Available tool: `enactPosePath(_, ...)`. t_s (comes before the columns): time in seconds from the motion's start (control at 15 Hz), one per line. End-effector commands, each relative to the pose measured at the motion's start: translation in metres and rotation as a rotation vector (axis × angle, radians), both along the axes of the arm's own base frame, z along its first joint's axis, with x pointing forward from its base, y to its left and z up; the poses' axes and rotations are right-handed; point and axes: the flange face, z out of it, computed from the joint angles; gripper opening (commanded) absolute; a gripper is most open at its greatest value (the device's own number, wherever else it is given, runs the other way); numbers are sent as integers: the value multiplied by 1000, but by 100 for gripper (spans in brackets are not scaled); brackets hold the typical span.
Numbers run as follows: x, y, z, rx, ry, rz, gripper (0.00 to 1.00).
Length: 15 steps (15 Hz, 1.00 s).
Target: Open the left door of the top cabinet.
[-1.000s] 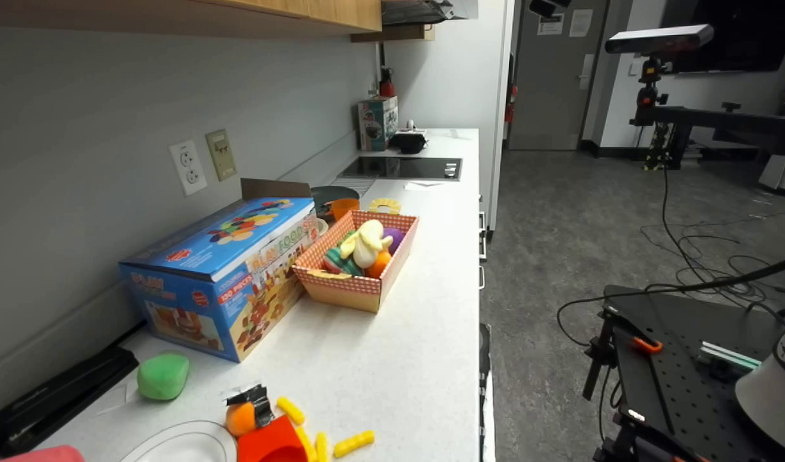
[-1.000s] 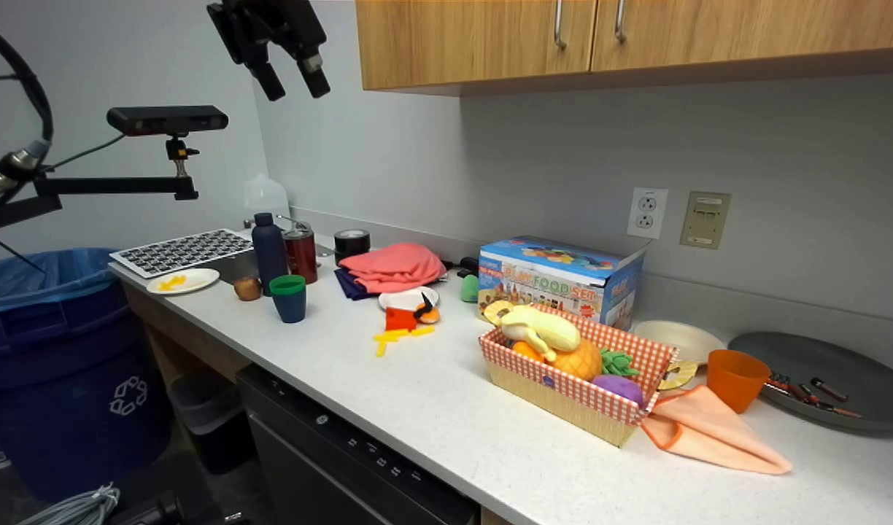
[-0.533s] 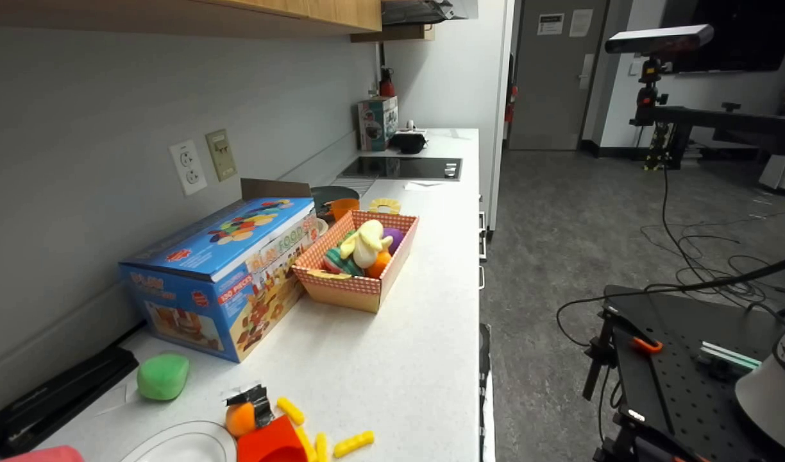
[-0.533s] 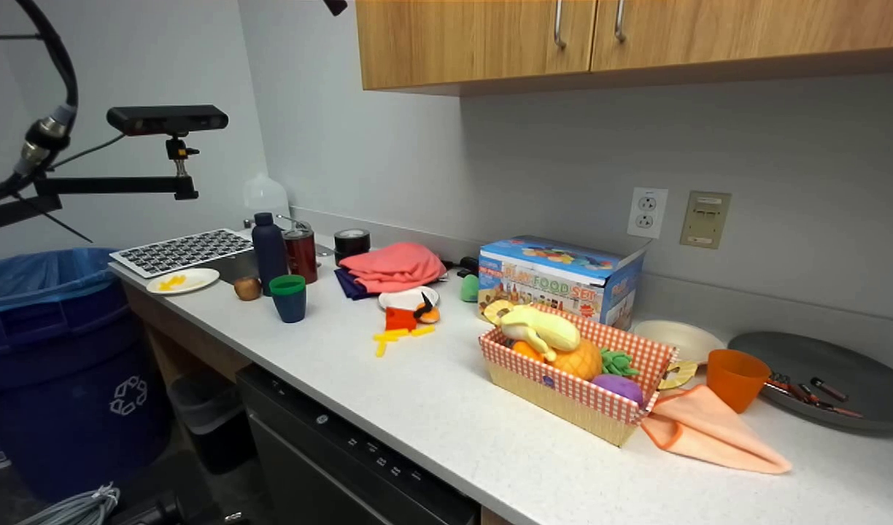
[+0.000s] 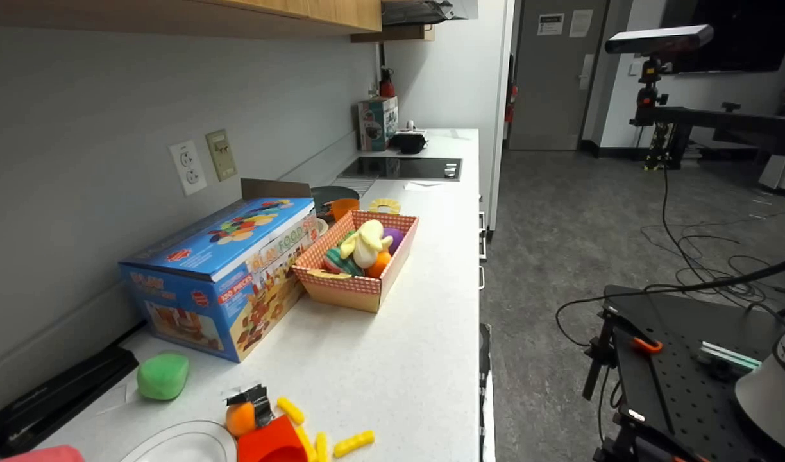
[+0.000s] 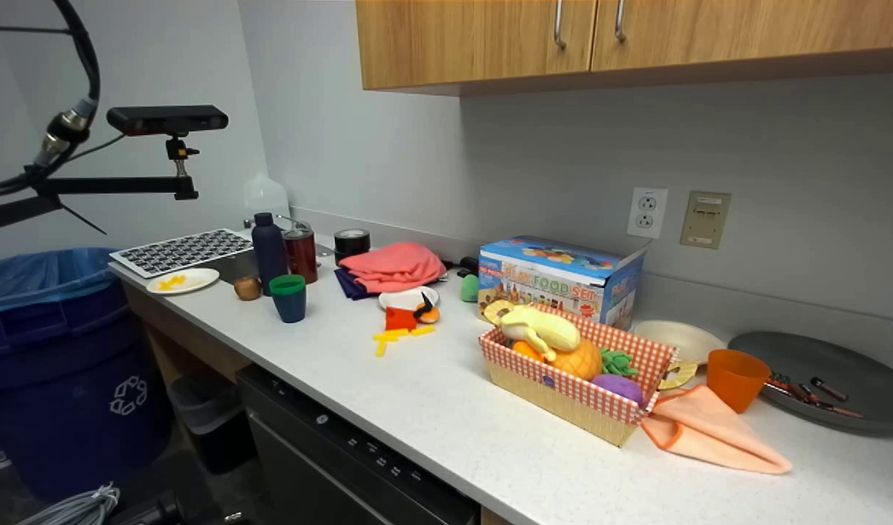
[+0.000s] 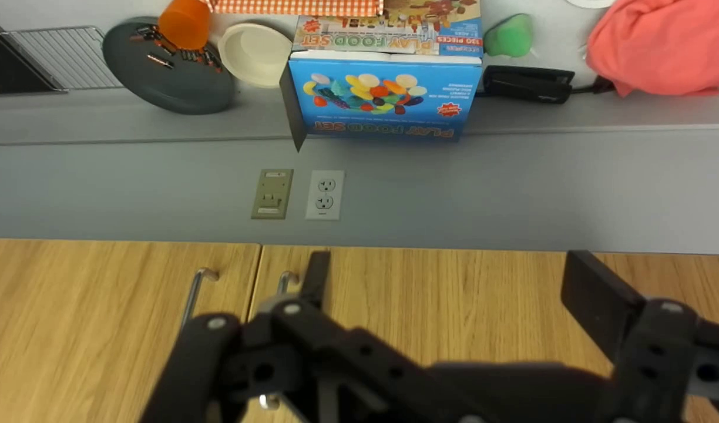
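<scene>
The wooden top cabinet's left door hangs at the top of an exterior view, its lower part visible, with a metal bar handle near its right edge. Both doors look shut. In an exterior view the cabinet's lower edge also shows. The wrist view is upside down: the left door lies behind my gripper, which is open with nothing between its fingers. The left door's handle is just outside one finger, partly hidden by it. My gripper is out of both exterior views.
The right door has its own handle close by. Below are the counter, a play food box, a fruit basket and an orange cup. An arm cable and a mounted camera are at the left.
The gripper has risen out of the exterior view where it hung left of the cabinet one second ago. The arm cable has shifted right and up. The doors have not moved.
</scene>
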Motion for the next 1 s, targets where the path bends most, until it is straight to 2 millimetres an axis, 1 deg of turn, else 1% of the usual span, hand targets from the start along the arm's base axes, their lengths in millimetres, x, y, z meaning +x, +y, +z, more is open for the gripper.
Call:
enactPosePath(0.0, 0, 0, 1, 0, 0, 0, 100)
enactPosePath(0.13, 6, -5, 5, -10, -14, -6, 100)
enactPosePath(0.47, 28, -43, 18, -6, -69, -103, 100)
enactPosePath(0.6, 40, -54, 23, -16, -89, -117, 100)
enactPosePath(0.8, 55, -59, 27, -6, -79, -133, 100)
enactPosePath(0.87, 41, -57, 17, -9, -68, -109, 100)
enactPosePath(0.93, 46, -58, 18, -6, -68, -111, 100)
